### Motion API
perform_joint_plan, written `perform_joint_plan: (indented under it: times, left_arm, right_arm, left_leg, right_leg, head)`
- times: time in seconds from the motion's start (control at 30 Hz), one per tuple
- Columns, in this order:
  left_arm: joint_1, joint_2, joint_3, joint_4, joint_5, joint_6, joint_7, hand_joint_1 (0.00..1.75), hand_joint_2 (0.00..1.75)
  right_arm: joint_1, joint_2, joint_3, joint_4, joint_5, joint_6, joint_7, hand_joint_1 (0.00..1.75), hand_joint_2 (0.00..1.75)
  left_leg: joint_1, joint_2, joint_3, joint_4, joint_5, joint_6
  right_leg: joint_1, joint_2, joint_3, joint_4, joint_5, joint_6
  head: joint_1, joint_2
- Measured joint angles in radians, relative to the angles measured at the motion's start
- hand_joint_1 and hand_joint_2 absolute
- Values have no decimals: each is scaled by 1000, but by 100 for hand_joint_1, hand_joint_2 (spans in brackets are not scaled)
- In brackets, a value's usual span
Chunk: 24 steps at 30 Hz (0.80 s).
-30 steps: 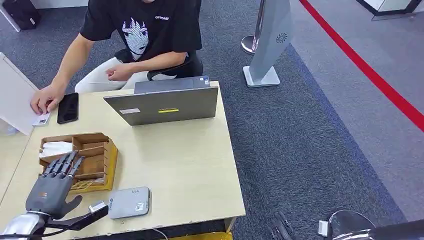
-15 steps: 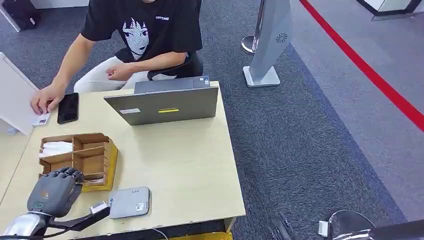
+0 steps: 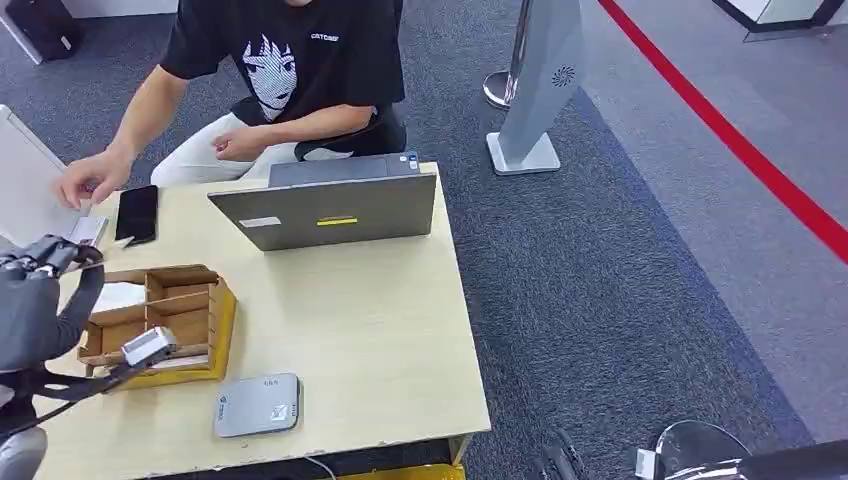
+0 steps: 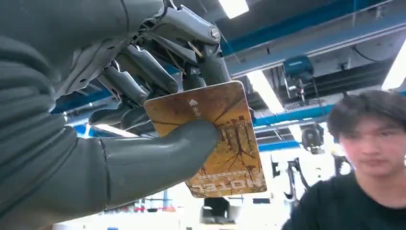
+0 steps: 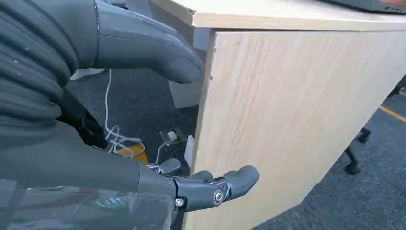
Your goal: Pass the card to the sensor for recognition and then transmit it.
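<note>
My left hand [image 3: 35,300] is raised above the table's left edge, to the left of the wooden card box [image 3: 165,320]. In the left wrist view the thumb and fingers of that hand [image 4: 95,86] pinch a brown-and-orange card [image 4: 220,139] with a tree print. The grey card sensor [image 3: 257,405] lies flat near the table's front edge, to the right of and below the hand. My right hand [image 5: 95,158] hangs beside the table's wooden side panel [image 5: 287,110], fingers apart, holding nothing.
A person in a black T-shirt [image 3: 290,60] sits behind the table, one hand [image 3: 85,185] hovering over a black phone [image 3: 137,213] and a small card [image 3: 85,232]. A grey laptop [image 3: 330,205] stands at the far edge. A grey sign stand [image 3: 540,90] is on the carpet.
My left hand closed its fingers over the card box, then rose up and to the left with the card. The person's hand lifted off the table.
</note>
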Motion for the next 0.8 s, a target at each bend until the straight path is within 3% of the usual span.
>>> perform_joint_plan:
  times: [0.07,0.2,0.33,0.67,0.7,0.73,0.8]
  left_arm:
    - [-36,14,7,0,8,-20,1,175,175]
    - [-103,48,8,15,-7,-111,64,175,175]
    - [-148,88,8,72,-63,-92,64,175,175]
    - [-144,108,8,117,-75,-57,72,175,175]
    - [-141,110,9,119,-73,-52,72,16,175]
    - [-138,111,9,121,-73,-50,73,0,175]
    - [-130,110,10,124,-54,-47,73,0,175]
  right_arm:
    - [0,-5,10,2,-2,-2,-4,0,175]
    - [-9,-21,43,12,-35,-7,-18,0,175]
    - [-22,-45,77,31,-64,-7,-33,0,175]
    - [-27,-69,111,41,-88,-24,-36,0,175]
    - [-27,-72,115,41,-88,-24,-37,0,175]
    - [-27,-74,117,41,-89,-24,-39,0,175]
    - [-27,-76,122,42,-91,-27,-42,0,175]
  left_leg:
    - [0,0,0,0,0,0]
    - [0,0,0,0,0,0]
    - [0,1,0,0,0,0]
    - [0,1,0,0,0,0]
    - [0,1,0,0,0,0]
    - [0,1,0,0,0,0]
    - [0,0,0,0,0,0]
  right_leg:
    - [0,0,0,0,0,0]
    - [0,1,0,0,0,0]
    - [0,1,0,0,0,0]
    - [0,1,0,0,0,0]
    - [0,1,0,0,0,0]
    - [0,1,0,0,0,0]
    - [0,1,0,0,0,0]
  head:
    - [0,0]
    - [0,0]
    - [0,0]
    - [0,0]
    - [0,0]
    - [0,0]
    - [0,0]
